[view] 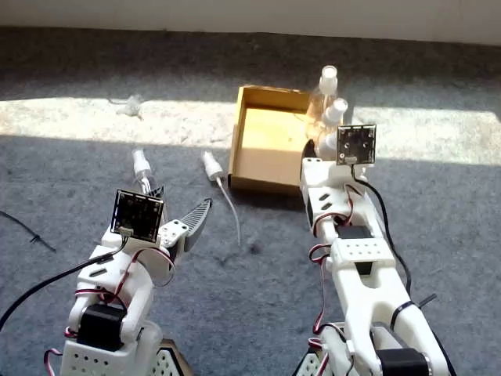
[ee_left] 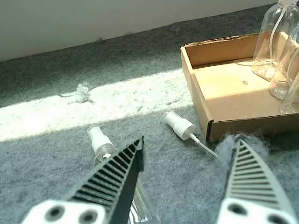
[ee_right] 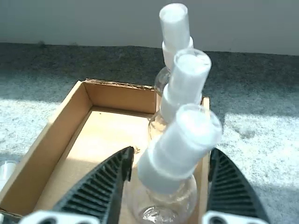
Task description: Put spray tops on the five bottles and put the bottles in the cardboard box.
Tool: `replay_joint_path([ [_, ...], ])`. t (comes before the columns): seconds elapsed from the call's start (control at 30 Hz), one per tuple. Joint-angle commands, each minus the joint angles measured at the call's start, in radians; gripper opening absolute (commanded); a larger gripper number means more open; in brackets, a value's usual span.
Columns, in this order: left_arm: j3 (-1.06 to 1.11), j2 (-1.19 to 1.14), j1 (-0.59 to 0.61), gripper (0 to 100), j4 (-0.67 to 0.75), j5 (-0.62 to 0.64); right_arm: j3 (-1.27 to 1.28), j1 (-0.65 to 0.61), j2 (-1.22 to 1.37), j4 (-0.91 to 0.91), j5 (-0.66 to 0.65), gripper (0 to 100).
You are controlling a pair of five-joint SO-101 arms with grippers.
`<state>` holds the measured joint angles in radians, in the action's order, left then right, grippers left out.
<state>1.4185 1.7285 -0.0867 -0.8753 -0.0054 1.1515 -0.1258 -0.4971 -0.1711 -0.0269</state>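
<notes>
Left arm (view: 117,290): I stand at 7 o'clock in the high view, elbow folded, forearm leaning toward 1 o'clock.
Left gripper (ee_left: 189,142): I hold it low and tipped forward, jaws spread wide, the fixed finger at 11 o'clock of the wrist and the moving one swung out to 2 o'clock.
Right arm (view: 364,270): I rise from 5 o'clock and stretch long toward 12 o'clock, reaching farther than my left.
Right gripper (ee_right: 171,154): I point it down and ahead, jaws partly open, tips level.
</notes>
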Motion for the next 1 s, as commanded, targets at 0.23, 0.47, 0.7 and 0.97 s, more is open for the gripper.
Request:
replay_joint_path([
  [0.23,-0.007,0.008,-0.016,27,0.023,0.008,-0.054,-0.008,-0.008,-0.005,0.000,20.9],
  [0.47,-0.007,0.008,-0.016,27,0.023,0.008,-0.085,-0.007,-0.025,0.013,0.000,21.0],
  [0.7,-0.007,0.008,-0.016,27,0.025,0.008,-0.153,-0.008,-0.127,0.162,0.000,21.1],
  [0.97,-0.007,0.008,-0.016,27,0.023,0.008,-0.308,-0.007,-0.150,0.295,0.000,21.1],
])
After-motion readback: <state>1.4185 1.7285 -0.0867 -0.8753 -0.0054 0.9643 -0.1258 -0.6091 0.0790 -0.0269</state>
